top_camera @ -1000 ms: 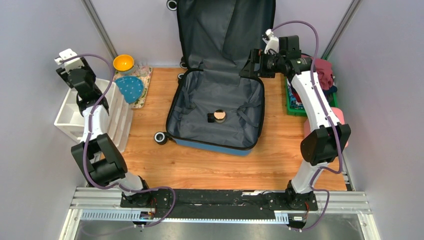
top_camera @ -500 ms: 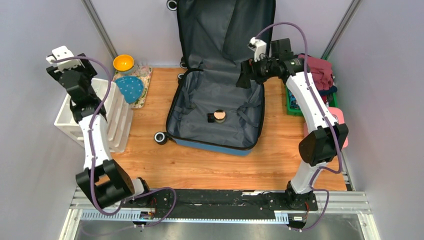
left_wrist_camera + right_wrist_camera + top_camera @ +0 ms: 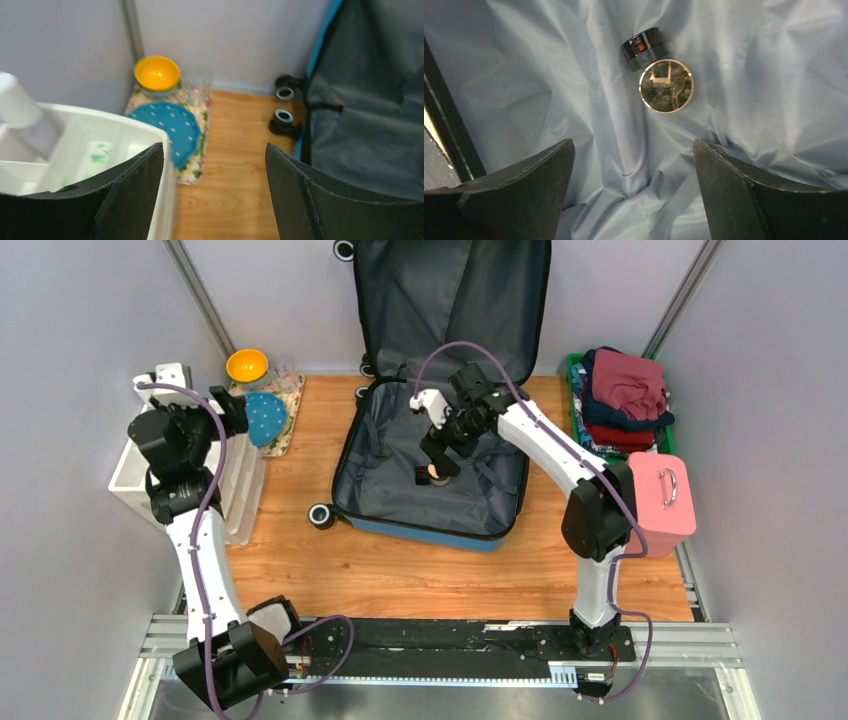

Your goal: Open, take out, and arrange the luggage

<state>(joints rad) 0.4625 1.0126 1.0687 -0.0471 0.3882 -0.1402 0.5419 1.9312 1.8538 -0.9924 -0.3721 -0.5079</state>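
Observation:
The luggage (image 3: 400, 455) lies open on the wooden table, its lid standing against the back wall and its blue shell showing along the front edge. On the grey lining (image 3: 749, 75) lie a small dark jar (image 3: 644, 48) and a round gold-rimmed disc (image 3: 666, 85), touching each other. My right gripper (image 3: 440, 455) hangs open just above them (image 3: 633, 150), holding nothing. My left gripper (image 3: 230, 408) stands open and empty at the left, over the back end of the white organiser.
A white compartmented organiser (image 3: 135, 475) sits at the left edge. Behind it are a yellow bowl (image 3: 246, 365), a clear glass (image 3: 196, 85) and a blue dotted plate (image 3: 262, 415) on a floral tray. Folded clothes (image 3: 625, 390) fill a green tray at the back right, with a pink case (image 3: 662, 490) in front.
My right arm swung from the luggage's back right corner down over the jar and disc. My left gripper opened and moved right, over the organiser toward the plate.

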